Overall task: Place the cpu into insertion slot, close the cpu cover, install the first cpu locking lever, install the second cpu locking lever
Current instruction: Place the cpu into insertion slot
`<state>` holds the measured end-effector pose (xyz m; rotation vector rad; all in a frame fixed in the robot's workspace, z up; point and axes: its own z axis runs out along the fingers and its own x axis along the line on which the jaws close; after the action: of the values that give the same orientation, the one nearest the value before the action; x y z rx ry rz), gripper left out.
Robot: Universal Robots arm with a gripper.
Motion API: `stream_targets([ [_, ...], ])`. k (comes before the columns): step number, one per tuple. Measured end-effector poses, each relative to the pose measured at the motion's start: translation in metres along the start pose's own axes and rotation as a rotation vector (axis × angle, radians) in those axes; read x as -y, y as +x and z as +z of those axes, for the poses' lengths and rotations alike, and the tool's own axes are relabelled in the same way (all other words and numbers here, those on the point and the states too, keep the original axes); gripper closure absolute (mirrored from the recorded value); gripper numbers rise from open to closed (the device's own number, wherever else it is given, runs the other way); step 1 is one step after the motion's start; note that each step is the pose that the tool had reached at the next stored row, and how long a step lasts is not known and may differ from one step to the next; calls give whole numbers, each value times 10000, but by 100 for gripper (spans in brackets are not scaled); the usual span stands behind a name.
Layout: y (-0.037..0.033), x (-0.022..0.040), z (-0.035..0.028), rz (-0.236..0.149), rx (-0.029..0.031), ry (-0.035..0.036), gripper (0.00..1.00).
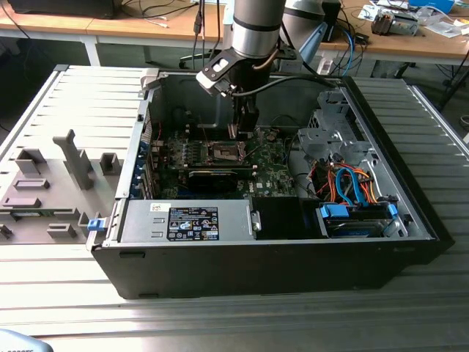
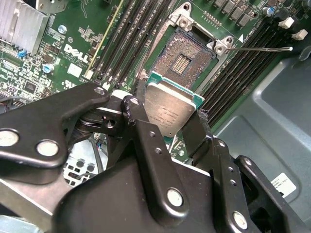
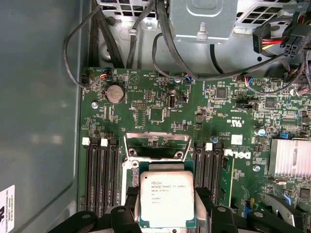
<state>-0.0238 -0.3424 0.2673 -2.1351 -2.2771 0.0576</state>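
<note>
Silver-grey and flat, the chip [image 2: 170,114] is pinched by two opposite edges between the black fingers [image 2: 141,128] of the gripper [image 2: 167,121], whose jaws are drawn narrow onto it. In the exterior view the gripper [image 1: 245,130] hangs in the upper middle of the frame, inside the open computer case [image 1: 278,257] and just above the green circuit board [image 1: 275,158]. The socket [image 2: 184,60] lies bare, its field of contacts uncovered, and the chip is near it but apart from it, so by my reading the first step is under way and not finished. In the first wrist view the cover [image 3: 156,141], a thin metal frame, appears swung open beyond the chip [image 3: 166,199] and is not yet closed. One thin metal lever [image 2: 257,48] juts out free over the dark memory slots [image 2: 243,68], which looks unlatched to me. I cannot pick out the second lever for certain. Seating the chip, closing the cover and fastening both levers all seem left to do.
</note>
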Motion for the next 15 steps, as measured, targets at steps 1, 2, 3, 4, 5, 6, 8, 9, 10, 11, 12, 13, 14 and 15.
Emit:
stream_targets([
  [1, 0, 5, 2, 1, 1, 1, 45],
  [2, 0, 7, 4, 1, 1, 1, 45],
  [3, 1, 8, 5, 0, 2, 1, 45],
  [4, 1, 9, 7, -2, 2, 1, 45],
  [5, 1, 10, 9, 1, 2, 1, 45],
  [6, 1, 10, 11, 0, 1, 1, 45],
  [8, 1, 10, 24, 0, 2, 1, 45],
  [9, 1, 9, 35, 0, 1, 0, 45],
  [10, 1, 9, 35, 1, 2, 1, 45],
  [11, 1, 9, 37, 1, 1, 1, 45],
  [12, 1, 9, 38, 1, 2, 1, 45],
  [13, 1, 9, 39, 0, 1, 1, 45],
  [14, 1, 9, 51, 0, 1, 0, 45],
  [15, 1, 8, 60, 1, 2, 1, 45],
])
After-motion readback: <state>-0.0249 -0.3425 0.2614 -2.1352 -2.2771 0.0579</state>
